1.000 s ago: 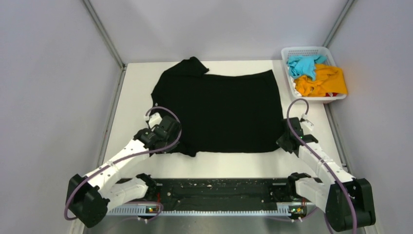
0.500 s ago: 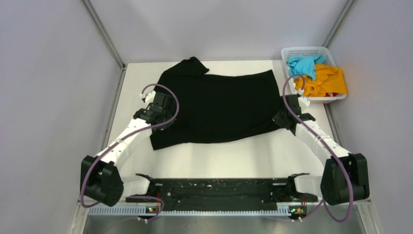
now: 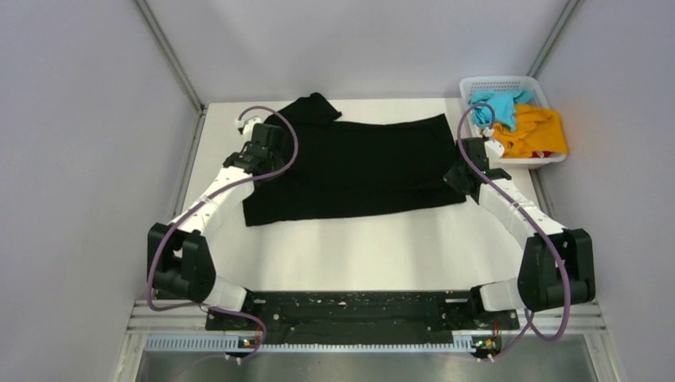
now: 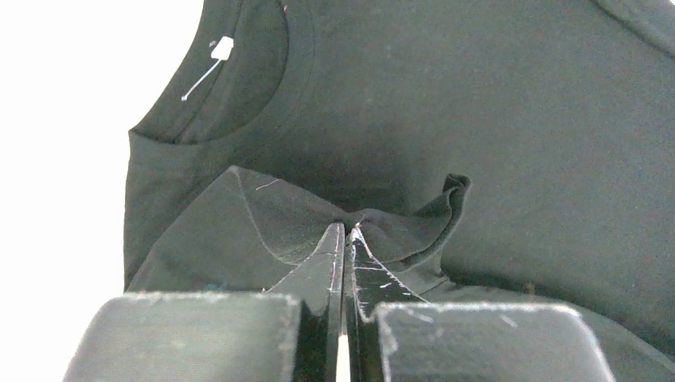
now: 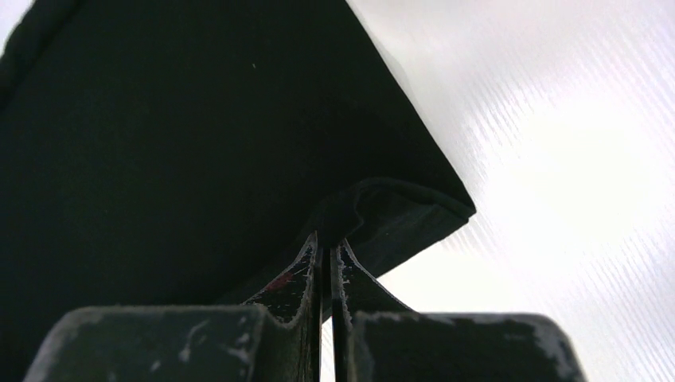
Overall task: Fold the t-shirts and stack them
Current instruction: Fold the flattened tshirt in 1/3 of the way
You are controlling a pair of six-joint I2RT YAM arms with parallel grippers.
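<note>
Left wrist view: the left gripper [image 4: 345, 232] is clenched, its two fingers pressed together on a pinched ridge of the black t-shirt [image 4: 517, 119]. The pinched cloth rises in a small peak at the fingertips and lies over another layer of the same shirt. Beyond it, to the left, is the round collar [image 4: 298, 72] with a small white tag [image 4: 222, 49].

Right wrist view: the right gripper [image 5: 325, 239] is clamped in the same way on a doubled corner of the black cloth. The bare white table [image 5: 557, 159] is just to its right.

Top external view: the black t-shirt lies across the far half of the table, with one sleeve sticking out at the far left. The left gripper is at its left edge and the right gripper at its right edge. In the far right corner stands a white lattice basket [image 3: 497, 80]. It holds a crumpled turquoise t-shirt [image 3: 493, 107] on its far side and an orange-yellow t-shirt [image 3: 533, 134] nearer, spilling toward the right rim.
</note>
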